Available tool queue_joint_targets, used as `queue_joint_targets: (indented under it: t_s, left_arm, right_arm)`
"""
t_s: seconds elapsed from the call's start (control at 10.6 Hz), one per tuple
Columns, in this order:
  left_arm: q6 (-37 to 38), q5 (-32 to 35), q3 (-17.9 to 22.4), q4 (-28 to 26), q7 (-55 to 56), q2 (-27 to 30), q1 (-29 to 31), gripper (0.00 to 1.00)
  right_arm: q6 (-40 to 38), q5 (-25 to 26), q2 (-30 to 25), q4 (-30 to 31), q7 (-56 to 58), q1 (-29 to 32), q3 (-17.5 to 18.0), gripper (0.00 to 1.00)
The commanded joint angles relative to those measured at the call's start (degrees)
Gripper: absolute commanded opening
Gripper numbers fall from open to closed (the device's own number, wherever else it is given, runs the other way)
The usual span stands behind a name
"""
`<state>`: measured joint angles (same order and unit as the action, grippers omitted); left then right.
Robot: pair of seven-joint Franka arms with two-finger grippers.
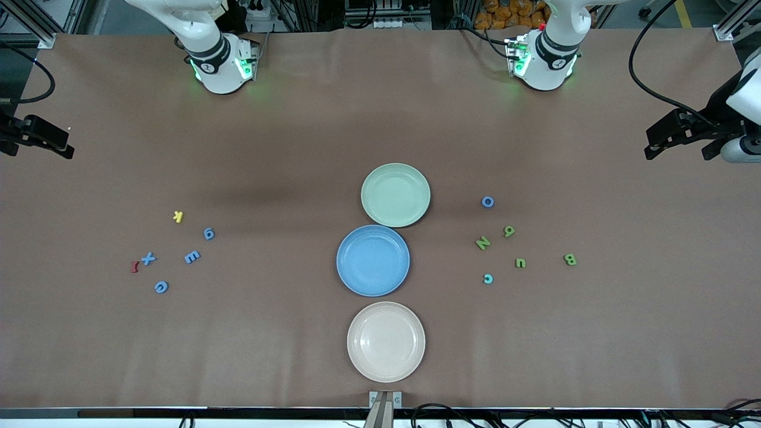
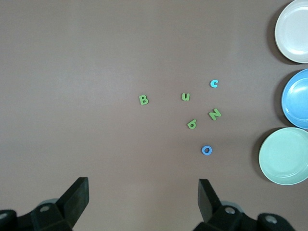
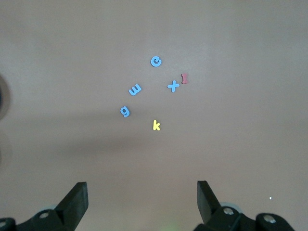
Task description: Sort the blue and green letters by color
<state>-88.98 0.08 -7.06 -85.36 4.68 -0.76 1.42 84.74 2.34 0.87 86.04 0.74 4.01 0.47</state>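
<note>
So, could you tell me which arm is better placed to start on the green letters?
Left: the green letters lie toward its end of the table, and its open gripper looks down on them. The right gripper waits over blue ones.

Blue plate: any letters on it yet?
No, the blue plate holds nothing; the blue letters and green letters all lie on the table.

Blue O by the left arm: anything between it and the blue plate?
Nothing visible. Bare table lies between the blue O and the blue plate; the green plate sits just off that line.
</note>
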Motion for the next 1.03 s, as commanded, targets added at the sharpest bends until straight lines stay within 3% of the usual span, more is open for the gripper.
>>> queue_joint_targets:
  t_s: [0.0,0.94]
  left_arm:
    - [1.0,-0.8,0.1,0.4,-1.2,1.0,0.3,1.0]
    - [1.0,-1.3,0.0,-0.8,-0.3,0.3,0.3,1.0]
  right_arm:
    - [-0.5,-0.5,1.1,-1.7,0.8,0.0,0.1,1.0]
    - [3.5,-3.4,2.0,1.1,-0.1,0.4,0.1,1.0]
